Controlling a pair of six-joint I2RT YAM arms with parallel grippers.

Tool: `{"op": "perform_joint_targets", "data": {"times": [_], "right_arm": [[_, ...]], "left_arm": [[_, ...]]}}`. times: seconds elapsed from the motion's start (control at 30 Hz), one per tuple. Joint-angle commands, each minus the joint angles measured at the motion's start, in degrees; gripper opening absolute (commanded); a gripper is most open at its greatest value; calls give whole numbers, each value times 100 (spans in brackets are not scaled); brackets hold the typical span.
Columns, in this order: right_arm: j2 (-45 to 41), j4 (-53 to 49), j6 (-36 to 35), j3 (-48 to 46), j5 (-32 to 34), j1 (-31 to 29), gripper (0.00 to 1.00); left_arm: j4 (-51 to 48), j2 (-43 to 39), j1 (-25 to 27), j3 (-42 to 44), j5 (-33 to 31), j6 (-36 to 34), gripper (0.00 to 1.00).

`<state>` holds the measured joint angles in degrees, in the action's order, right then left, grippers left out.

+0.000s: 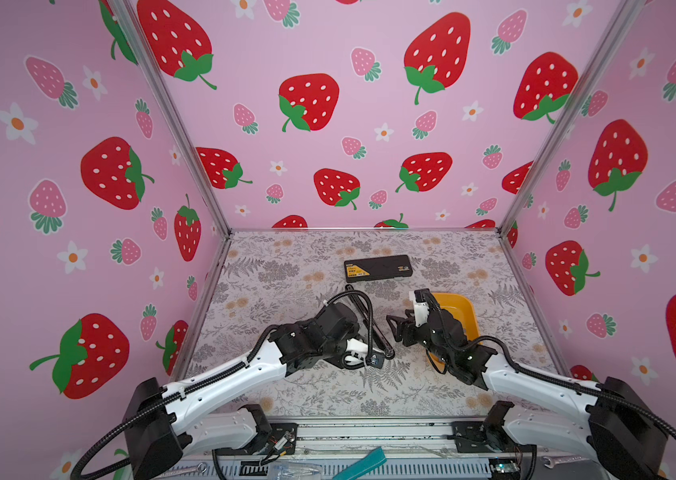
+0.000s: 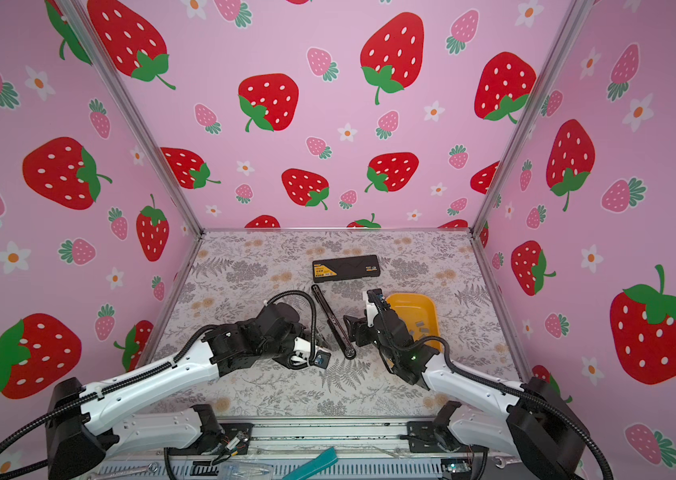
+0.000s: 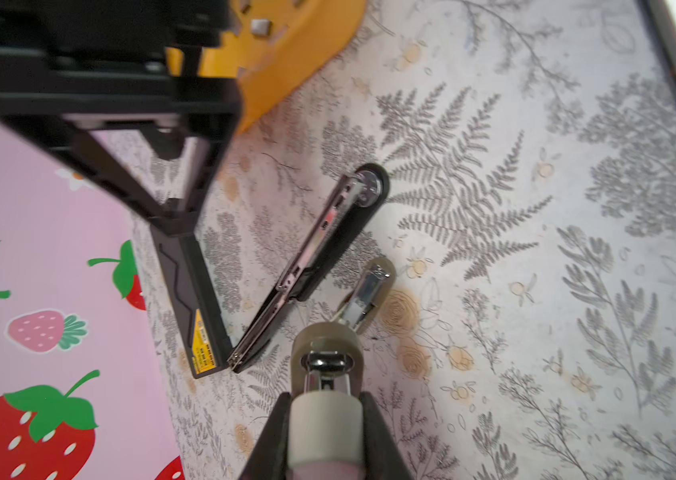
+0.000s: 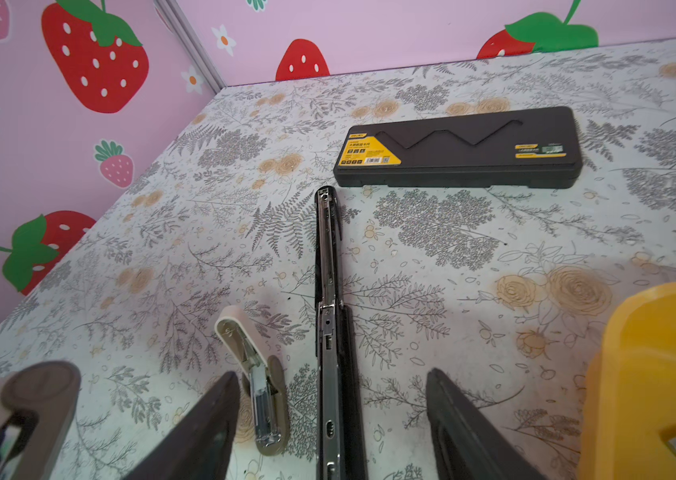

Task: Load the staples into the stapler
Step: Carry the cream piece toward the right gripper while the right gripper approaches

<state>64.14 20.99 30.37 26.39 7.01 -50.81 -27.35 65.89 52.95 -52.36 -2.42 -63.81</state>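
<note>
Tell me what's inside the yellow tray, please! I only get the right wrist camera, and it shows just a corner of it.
Observer: In a top view, a few small grey staples lie loose on the floor of the yellow tray.
Operator: Is anything being held on the other side?
Observer: Yes. In the left wrist view the left gripper is shut on a white-and-beige piece.
Operator: That long black thing runs off my picture. Where does it stop?
Observer: In both top views the black stapler ends in a round tip, roughly between the left gripper and the right gripper.
</note>
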Motion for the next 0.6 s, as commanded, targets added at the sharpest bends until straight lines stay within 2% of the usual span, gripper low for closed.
{"op": "perform_joint_targets", "data": {"times": [0.0,0.27,0.57], "right_arm": [[-298,769,-35,-200,-638,32,70],[-803,1905,56,-753,-1713,23,69],[-431,2136,26,-589,-2307,-52,64]], "left_arm": [[533,-43,-5,49,-233,281,0],[572,101,24,-183,-606,522,0],[594,183,47,-289,-462,671,0]]}}
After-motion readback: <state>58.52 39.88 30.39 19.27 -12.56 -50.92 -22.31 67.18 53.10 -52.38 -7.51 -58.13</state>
